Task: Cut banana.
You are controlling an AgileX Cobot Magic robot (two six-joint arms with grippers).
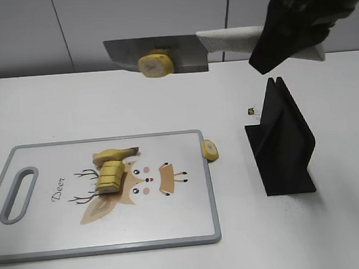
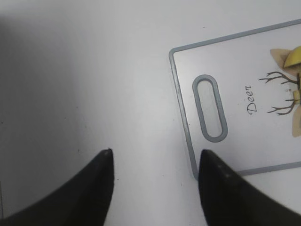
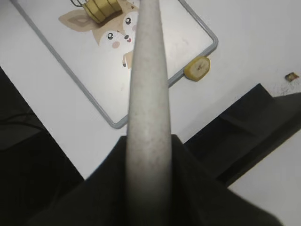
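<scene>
Cutting looks finished: right fingers (image 1: 283, 38) clamp the knife (image 1: 222, 45) aloft, a banana slice (image 1: 157, 65) stuck to its blade. Left fingers (image 2: 155, 181) wide, empty. Next: shed the slice, then rack the knife in the black stand (image 1: 282, 146)

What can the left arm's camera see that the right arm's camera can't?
Only the left wrist view shows the cutting board's handle slot, the word "Deer" and the open left gripper. Only the right wrist view shows the knife in the right gripper, a banana slice on the table and the black stand. Both show the cutting board.
</scene>
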